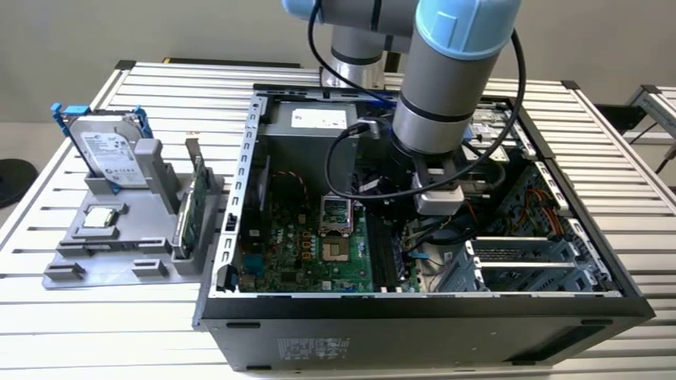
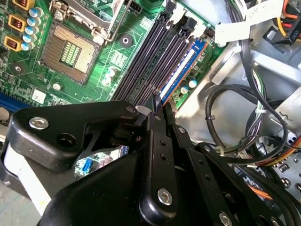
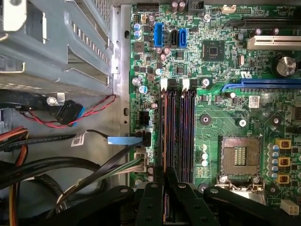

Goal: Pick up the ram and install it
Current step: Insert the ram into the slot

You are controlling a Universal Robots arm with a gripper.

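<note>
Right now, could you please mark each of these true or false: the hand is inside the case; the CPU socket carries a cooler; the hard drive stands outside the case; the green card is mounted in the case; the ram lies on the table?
1. True. The hand is down in the open computer case, at the memory slots.
2. False. The CPU socket is bare.
3. True. The hard drive stands on the grey fixture.
4. False. The green card stands on that fixture.
5. False. The ram sits at the slot nearest the case wall, the hand apparently closed on its end.
</note>
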